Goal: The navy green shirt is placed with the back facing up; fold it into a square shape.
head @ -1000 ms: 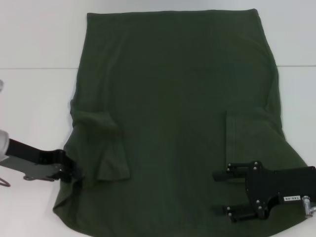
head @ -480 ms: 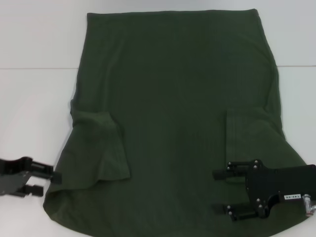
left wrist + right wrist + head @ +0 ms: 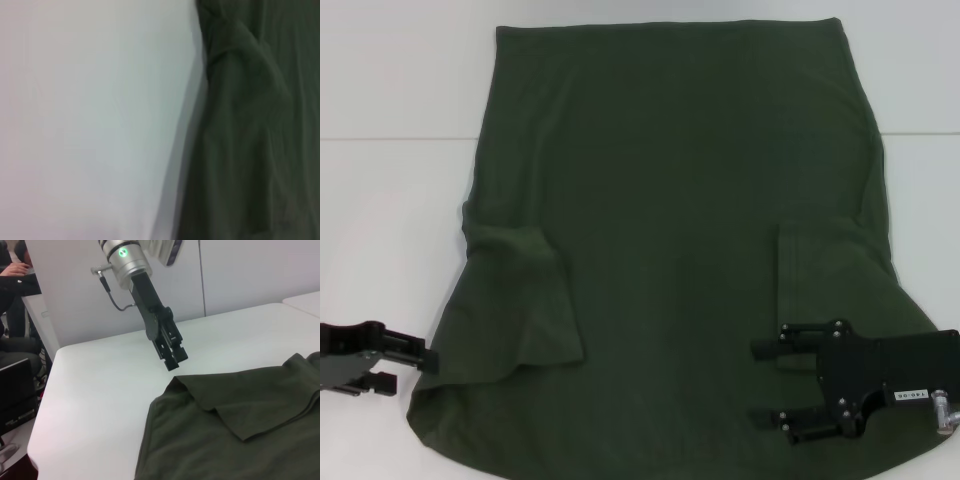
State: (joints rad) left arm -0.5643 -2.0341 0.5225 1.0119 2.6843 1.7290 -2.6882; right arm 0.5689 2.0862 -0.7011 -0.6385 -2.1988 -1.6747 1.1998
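The navy green shirt [image 3: 670, 200] lies flat on the white table [image 3: 390, 220] with its plain side up and both sleeves folded inward. My left gripper [image 3: 412, 368] sits low at the shirt's near left edge, just off the cloth, open and holding nothing. In the right wrist view the left gripper [image 3: 175, 361] hangs a little above the shirt's corner [image 3: 176, 381]. My right gripper [image 3: 767, 388] hovers over the near right part of the shirt, open and empty. In the left wrist view the shirt [image 3: 250, 125] lies beside bare table [image 3: 75, 125].
White table surface [image 3: 100, 390] runs left of the shirt to an edge near the left arm. A seated person [image 3: 12, 280] and dark furniture stand beyond that edge. A seam [image 3: 390, 138] crosses the table at the far side.
The left gripper pulled the shirt's near left edge outward to the left, let go of it, and now rests just off the cloth. The right gripper stayed where it was.
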